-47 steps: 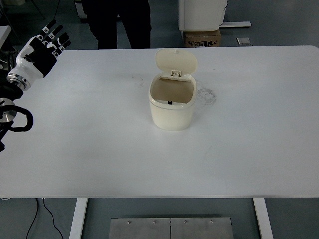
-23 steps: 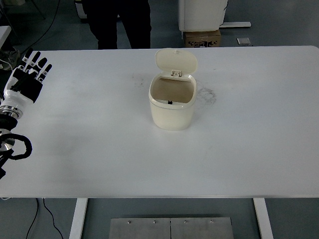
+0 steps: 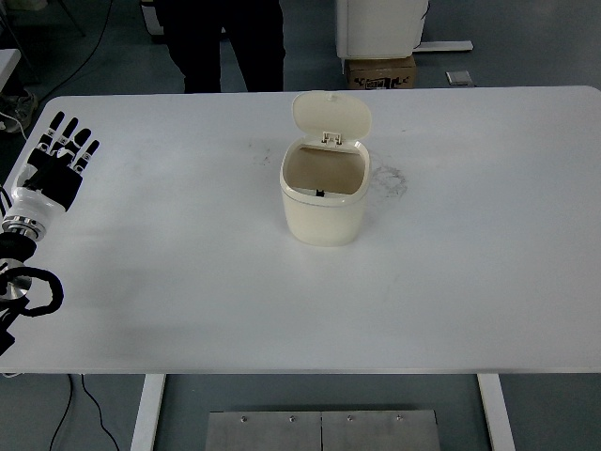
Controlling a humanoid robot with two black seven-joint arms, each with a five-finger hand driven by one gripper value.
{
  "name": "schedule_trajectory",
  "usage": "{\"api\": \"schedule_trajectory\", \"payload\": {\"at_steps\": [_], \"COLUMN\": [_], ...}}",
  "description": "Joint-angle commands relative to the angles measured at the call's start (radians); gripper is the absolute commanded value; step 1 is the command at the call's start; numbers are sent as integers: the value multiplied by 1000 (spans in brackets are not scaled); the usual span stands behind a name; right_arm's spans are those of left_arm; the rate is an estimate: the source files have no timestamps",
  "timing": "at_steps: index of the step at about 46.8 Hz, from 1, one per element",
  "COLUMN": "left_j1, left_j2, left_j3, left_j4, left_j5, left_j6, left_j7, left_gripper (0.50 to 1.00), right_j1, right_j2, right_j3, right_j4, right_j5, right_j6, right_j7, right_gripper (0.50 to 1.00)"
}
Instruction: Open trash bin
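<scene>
We see a cream trash bin (image 3: 324,199) standing upright near the middle of the white table (image 3: 470,282); its lid (image 3: 331,116) is raised on the rear hinge, leaving the interior exposed; a small dark item lies inside, which we cannot identify; our left hand (image 3: 55,173) lies flat over the table's left edge, well apart from the bin, fingers (image 3: 69,134) straight and spread, grasping nothing; a person's dark trousers (image 3: 223,42) show beyond the far edge
</scene>
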Motion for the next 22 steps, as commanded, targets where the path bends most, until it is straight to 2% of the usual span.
{"api": "schedule_trajectory", "payload": {"at_steps": [1,22], "left_j1": [0,9], "left_j2": [0,3], "left_j3": [0,2], "left_j4": [0,0], "left_j5": [2,2], "left_j6": [0,0], "left_j7": [0,0], "left_gripper": [1000,1000], "right_j1": [0,5], "right_j2": [0,0], "right_j3": [0,0], "right_j4": [0,2], "right_j5": [-1,-1], "right_j6": [0,0], "right_j7": [0,-3], "right_gripper": [991,991]}}
